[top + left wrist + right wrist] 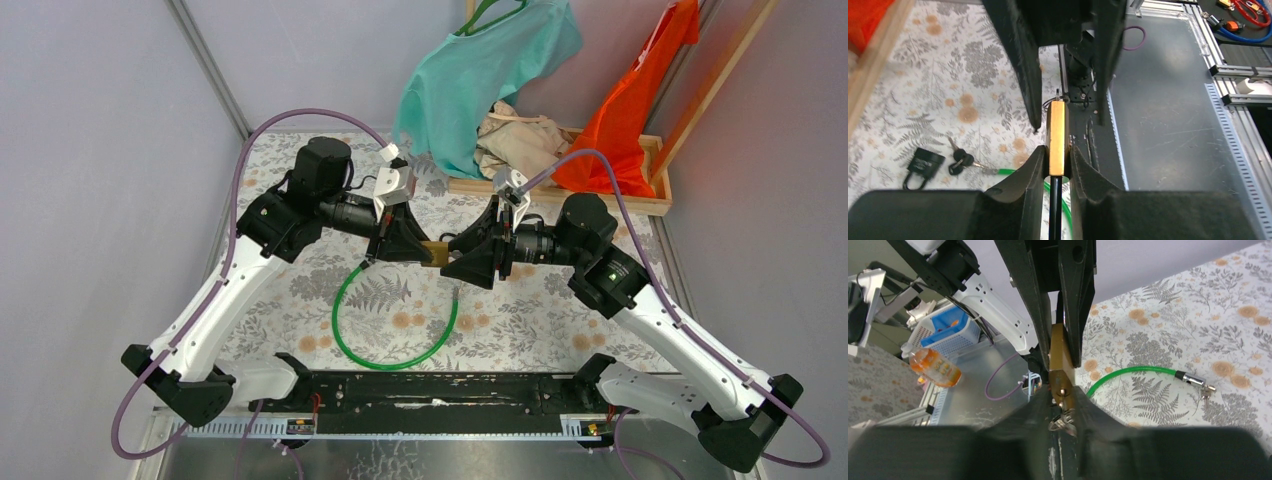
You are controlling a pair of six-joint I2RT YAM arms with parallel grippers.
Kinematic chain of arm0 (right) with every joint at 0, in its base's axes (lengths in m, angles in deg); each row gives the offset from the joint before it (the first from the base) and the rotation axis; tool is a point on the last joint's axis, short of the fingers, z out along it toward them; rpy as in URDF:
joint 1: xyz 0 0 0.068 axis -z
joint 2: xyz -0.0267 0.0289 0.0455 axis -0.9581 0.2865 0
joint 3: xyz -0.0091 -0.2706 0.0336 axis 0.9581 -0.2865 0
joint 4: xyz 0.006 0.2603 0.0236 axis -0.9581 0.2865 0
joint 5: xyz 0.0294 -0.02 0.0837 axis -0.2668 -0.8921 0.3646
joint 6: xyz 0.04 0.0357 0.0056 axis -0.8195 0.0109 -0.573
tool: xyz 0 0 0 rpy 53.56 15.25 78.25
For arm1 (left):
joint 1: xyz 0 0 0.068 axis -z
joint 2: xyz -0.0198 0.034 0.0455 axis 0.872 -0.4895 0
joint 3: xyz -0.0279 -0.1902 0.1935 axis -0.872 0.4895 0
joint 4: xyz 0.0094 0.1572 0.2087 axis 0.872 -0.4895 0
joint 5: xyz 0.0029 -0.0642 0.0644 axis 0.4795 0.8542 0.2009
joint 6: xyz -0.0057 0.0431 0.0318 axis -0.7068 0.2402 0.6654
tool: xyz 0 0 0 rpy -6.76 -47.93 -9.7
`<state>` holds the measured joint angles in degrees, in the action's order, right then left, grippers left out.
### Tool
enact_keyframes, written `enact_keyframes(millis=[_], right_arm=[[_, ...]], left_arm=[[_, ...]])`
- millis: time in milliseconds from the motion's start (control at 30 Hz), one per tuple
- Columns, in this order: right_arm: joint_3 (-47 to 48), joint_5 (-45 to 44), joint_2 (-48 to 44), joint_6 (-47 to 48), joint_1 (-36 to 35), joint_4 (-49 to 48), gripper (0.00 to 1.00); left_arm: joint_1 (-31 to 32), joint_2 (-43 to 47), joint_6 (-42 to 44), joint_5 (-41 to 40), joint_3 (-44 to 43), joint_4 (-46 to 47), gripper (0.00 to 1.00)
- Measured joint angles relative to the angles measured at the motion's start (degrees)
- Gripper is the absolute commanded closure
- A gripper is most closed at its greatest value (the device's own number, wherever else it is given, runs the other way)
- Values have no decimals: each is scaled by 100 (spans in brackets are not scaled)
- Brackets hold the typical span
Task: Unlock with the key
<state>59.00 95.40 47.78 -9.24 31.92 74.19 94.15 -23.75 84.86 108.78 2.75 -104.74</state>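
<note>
The brass padlock [1057,137] is held clear of the worktop [520,310], clamped in the left claw [1055,155]. The key [1062,424] is seated in its end, flanked ungripped by the parted right claw [1062,394]

**Meeting tip to tip**

The left gripper [418,247] and the right gripper [455,264] are pointing at each other above the middle of the floral table [560,320]. A brass padlock [434,251] is sitting between their tips. A green cable [336,322] is lying in a loop on the table just below them. At the back right, a wooden tray [620,203] is holding a beige cloth [515,135]. A teal shirt [480,70] and an orange garment [640,100] are hanging over it.
</note>
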Motion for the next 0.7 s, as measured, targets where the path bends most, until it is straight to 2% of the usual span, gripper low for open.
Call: enact_keyframes(millis=[167, 300, 400, 533, 700], right_arm=[[0, -46, -7, 74, -22, 125, 20], [0, -87, -50, 160, -22, 254, 19], [7, -184, -116, 269, -22, 400, 23], [50, -260, -133, 448, -22, 640, 38], [177, -313, -131, 573, -22, 901, 41]], left_arm=[[-42, 2, -197, 15, 4, 409, 100], [-149, 2, -330, 63, 4, 514, 100], [-223, 2, -428, 120, 4, 544, 100], [-337, 2, -522, 240, 35, 560, 100], [-483, -26, -601, 468, 76, 553, 100]])
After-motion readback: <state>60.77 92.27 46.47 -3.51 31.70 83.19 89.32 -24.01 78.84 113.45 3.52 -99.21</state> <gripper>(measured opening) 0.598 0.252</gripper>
